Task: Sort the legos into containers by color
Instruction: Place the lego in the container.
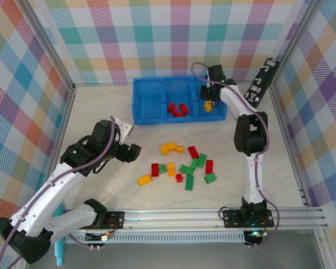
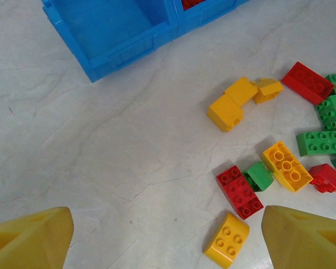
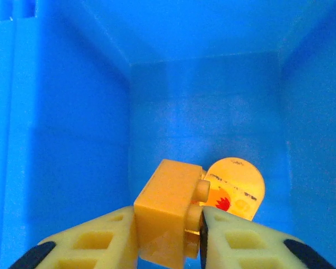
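The blue tray (image 1: 151, 120) stands crosswise near the far edge of the desk (image 1: 95, 106), roughly at its centre, with three compartments side by side. The right claw (image 3: 169, 223) sits inside the right compartment (image 1: 218, 116), closed on a yellow brick (image 3: 167, 207). Both fingers press against the brick's sides, and its studs face the right-hand finger. Behind this brick, in the same compartment, is a second yellow piece (image 3: 238, 188) with a rounded top and a red printed mark (its lower part is hidden by the held brick). The middle compartment (image 1: 179, 84) contains red bricks (image 1: 183, 108). The loose legos (image 1: 186, 169) lie scattered on the middle of the desk, toward the near edge, in red, green and yellow. They are well apart from the tray. The left claw (image 2: 167, 235) is fully open and holds nothing. It hangs above bare desk between the left edge and the loose group. In the left wrist view, a rounded yellow lego (image 2: 227, 246) and a red lego (image 2: 239, 191) lie just beside its right finger.
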